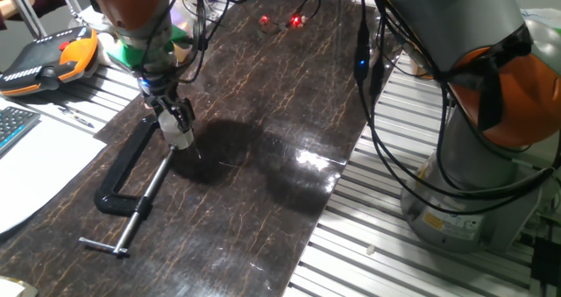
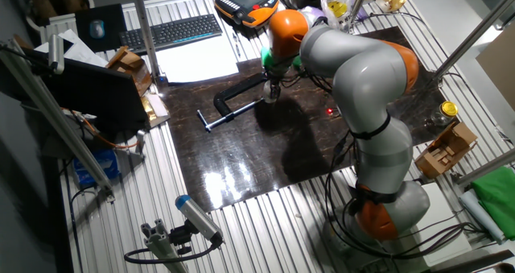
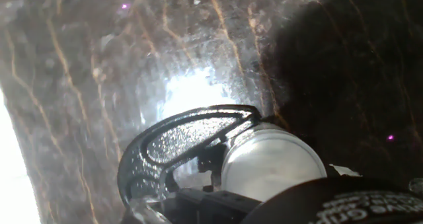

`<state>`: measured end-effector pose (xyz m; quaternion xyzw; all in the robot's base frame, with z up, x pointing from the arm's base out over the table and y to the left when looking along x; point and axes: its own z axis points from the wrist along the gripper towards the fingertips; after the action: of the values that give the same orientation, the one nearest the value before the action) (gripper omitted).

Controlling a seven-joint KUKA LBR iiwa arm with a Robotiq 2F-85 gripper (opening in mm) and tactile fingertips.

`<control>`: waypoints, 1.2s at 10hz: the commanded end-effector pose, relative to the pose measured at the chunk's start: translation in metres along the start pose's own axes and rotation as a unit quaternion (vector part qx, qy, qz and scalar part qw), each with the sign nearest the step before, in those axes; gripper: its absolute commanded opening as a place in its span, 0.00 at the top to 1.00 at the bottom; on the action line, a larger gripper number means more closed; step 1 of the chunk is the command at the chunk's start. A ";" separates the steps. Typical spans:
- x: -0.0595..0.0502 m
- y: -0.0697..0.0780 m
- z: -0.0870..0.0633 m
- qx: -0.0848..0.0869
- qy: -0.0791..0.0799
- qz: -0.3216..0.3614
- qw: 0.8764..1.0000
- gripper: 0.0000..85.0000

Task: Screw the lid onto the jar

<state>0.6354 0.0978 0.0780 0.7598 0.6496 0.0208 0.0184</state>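
Table (image 1: 263, 183): dark marbled slab on a slotted aluminium frame; glare patches near its middle.
Arm (image 2: 354, 72): grey and orange, reached across the slab toward the far end, wrist pointing down.
C-clamp (image 1: 131, 179): black, lay flat on the table, screw bar and T-handle pointing toward the near edge; its open jaw end sat just beside the fingers.
Gripper (image 1: 173, 122): low over the table at the clamp's jaw end. In one fixed view the fingers stood wide open on either side of a small whitish piece, not gripping it.
Jar (image 1: 179, 137): short whitish cylinder under the fingers, at or near the table surface, touching or just beside the clamp's curved frame.
Lid (image 3: 271, 161): pale round disc in the hand view, directly below the fingers. Could not tell whether it was seated on the jar or merely above it.
Key relation: lid and jar axis looked upright, in line with the fingers; no screwing under way, the gripper open and still.
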 end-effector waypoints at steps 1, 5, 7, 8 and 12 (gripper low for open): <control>0.000 0.000 0.000 0.000 0.001 -0.055 0.999 0.00; 0.000 0.000 -0.003 0.000 -0.001 -0.210 0.978 0.00; 0.001 0.000 -0.004 0.003 -0.006 -0.297 0.955 0.00; 0.000 0.000 -0.006 0.007 -0.009 -0.360 0.933 0.00; 0.001 0.001 -0.008 0.011 -0.009 -0.536 0.844 0.00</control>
<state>0.6360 0.0987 0.0859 0.6092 0.7926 -0.0134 0.0227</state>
